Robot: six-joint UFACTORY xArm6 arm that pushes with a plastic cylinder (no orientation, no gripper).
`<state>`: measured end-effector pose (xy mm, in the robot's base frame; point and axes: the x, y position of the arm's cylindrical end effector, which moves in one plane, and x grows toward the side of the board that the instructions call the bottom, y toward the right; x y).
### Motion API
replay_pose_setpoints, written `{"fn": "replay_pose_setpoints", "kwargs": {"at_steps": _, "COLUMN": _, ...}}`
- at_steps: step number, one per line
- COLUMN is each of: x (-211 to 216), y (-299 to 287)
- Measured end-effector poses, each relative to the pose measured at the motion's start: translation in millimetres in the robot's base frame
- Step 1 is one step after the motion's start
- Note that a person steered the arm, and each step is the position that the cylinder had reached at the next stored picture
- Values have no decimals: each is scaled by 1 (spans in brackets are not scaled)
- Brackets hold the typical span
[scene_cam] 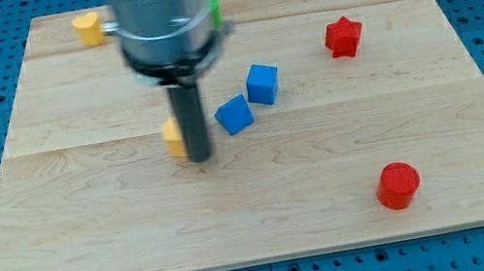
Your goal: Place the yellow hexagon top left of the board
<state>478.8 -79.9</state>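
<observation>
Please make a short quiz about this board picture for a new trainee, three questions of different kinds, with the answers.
1. True or false: my tip is beside a yellow block.
2. How many blue blocks are near the middle? A) one B) two C) three
3. Fill in: the red star lies toward the view's ____ from the blue blocks.

Key:
1. True; the rod hides part of the block.
2. B: one blue block, another blue block.
3. Right.

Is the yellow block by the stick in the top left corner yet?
Not yet. The yellow block sits mid-board, touching my tip on its left side.
</observation>
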Motion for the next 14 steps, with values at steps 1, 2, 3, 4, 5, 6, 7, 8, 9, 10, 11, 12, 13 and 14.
{"fn": "replay_pose_setpoints", "kwargs": {"at_steps": 1, "x": -25, "y": -71}}
{"fn": "replay_pose_setpoints", "kwargs": {"at_steps": 2, "x": -30, "y": -68}}
{"fn": "replay_pose_setpoints", "kwargs": {"at_steps": 3, "x": 29, "y": -40}}
{"fn": "replay_pose_setpoints", "kwargs": {"at_steps": 4, "x": 5, "y": -6}}
{"fn": "replay_pose_setpoints", "kwargs": {"at_steps": 5, "x": -42, "y": -9}}
{"fn": "replay_pose_setpoints", "kwargs": {"at_steps": 6, "x": -79, "y": -38}}
{"fn": "replay_pose_setpoints", "kwargs": {"at_steps": 7, "x": -83, "y": -58}}
{"fn": "replay_pose_setpoints", "kwargs": {"at_steps": 8, "x": -71, "y": -50}}
{"fn": "replay_pose_setpoints", "kwargs": {"at_steps": 9, "x": -71, "y": -53}}
{"fn": "replay_pose_setpoints", "kwargs": {"at_steps": 10, "x": -71, "y": -66}}
{"fn": "replay_pose_setpoints", "kwargs": {"at_steps": 11, "x": -72, "y": -76}}
{"fn": "replay_pose_setpoints", "kwargs": {"at_steps": 12, "x": -93, "y": -85}}
{"fn": "replay_pose_setpoints", "kwargs": {"at_steps": 13, "x": -80, "y": -86}}
{"fn": "replay_pose_setpoints", "kwargs": {"at_steps": 14, "x": -73, "y": -124}}
